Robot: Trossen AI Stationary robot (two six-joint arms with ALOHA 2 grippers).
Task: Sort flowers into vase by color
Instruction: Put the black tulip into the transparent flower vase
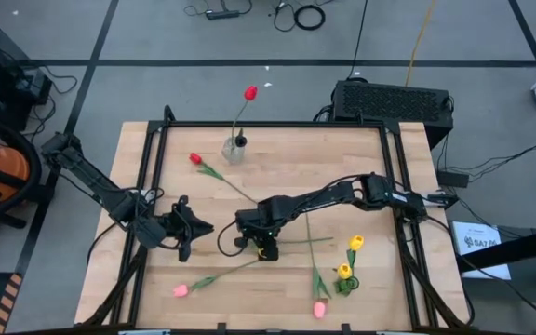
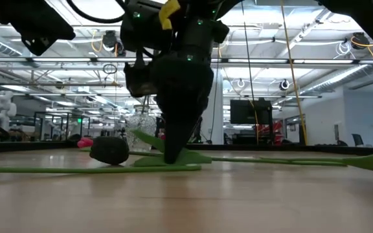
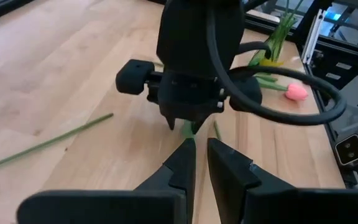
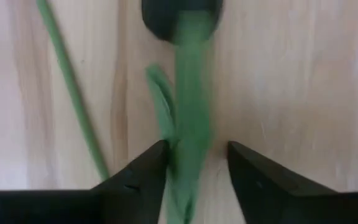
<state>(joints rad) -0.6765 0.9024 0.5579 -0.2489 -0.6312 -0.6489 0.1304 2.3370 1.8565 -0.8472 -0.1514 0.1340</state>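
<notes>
Mid-table — right gripper (image 1: 266,249) astride stem (image 4: 191,124)

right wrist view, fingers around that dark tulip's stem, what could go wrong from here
1. The right gripper straddles the stem with open fingers; a leaf lies alongside, so closing might pinch the leaf too.
2. A second stem runs close by and could get dragged on the lift.
3. The left gripper waits near the right one, so a wide swing risks contact.
</notes>
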